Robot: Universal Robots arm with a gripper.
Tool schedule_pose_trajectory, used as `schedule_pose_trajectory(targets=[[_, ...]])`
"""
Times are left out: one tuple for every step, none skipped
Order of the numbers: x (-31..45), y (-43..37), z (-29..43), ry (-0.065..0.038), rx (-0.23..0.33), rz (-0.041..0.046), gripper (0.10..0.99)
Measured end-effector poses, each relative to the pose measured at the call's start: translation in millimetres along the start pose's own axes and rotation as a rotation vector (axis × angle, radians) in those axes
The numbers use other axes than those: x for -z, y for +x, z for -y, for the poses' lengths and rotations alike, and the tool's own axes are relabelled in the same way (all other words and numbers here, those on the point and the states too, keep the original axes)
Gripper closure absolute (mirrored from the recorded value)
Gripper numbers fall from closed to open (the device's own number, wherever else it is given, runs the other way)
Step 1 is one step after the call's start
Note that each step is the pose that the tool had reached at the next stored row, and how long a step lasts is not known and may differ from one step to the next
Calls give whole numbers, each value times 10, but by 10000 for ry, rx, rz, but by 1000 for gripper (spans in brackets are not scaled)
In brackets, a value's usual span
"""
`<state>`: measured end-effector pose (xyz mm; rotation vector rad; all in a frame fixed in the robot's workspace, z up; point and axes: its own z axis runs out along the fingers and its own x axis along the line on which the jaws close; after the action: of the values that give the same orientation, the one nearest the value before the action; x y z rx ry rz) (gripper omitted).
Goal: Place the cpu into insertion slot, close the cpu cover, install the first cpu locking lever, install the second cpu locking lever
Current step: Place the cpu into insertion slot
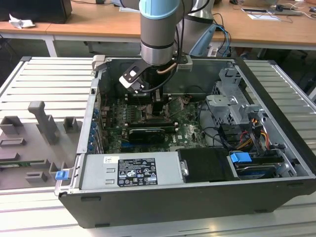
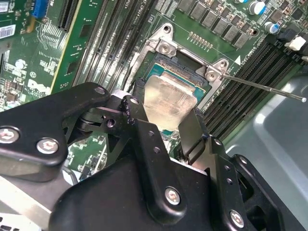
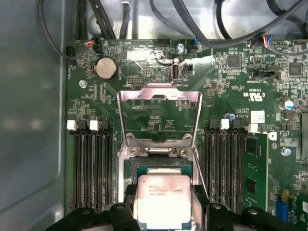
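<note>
The gripper (image 2: 166, 109) reaches down inside the open computer case (image 1: 163, 210) and is closed on the cpu (image 2: 169, 102), one black finger (image 2: 192, 129) pressing on each of two opposite edges. That grip leaves the silvery top and the underside free, so the chip can go down flat. In both wrist views the cpu sits between the fingers, directly above the insertion slot (image 3: 161, 166), partly covering it; I cannot tell whether it is seated. Just beyond the fingertips, the cpu cover (image 3: 159, 94) is swung back on its hinge, leaving the slot open. Beside the gripper, a thin locking lever (image 2: 262, 86) stands released, clear of the cover.
</note>
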<state>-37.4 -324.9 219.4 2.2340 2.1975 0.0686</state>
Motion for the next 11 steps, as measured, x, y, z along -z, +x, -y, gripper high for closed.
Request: schedule_pose_trajectory(targets=[[-23,4,1,-1,-25,0,557],[-45,7,1,-1,-25,1,557],[-56,7,2,0,-24,1,557],[-73,10,3,0,-26,2,557],[-84,13,4,-1,-27,1,557],[-91,14,4,-1,-25,1,557],[-100,15,4,-1,-25,1,557],[-106,16,4,-1,-25,1,557],[-116,19,4,-1,-25,1,557],[-122,24,6,1,-27,2,557],[-126,28,6,0,-26,1,557]])
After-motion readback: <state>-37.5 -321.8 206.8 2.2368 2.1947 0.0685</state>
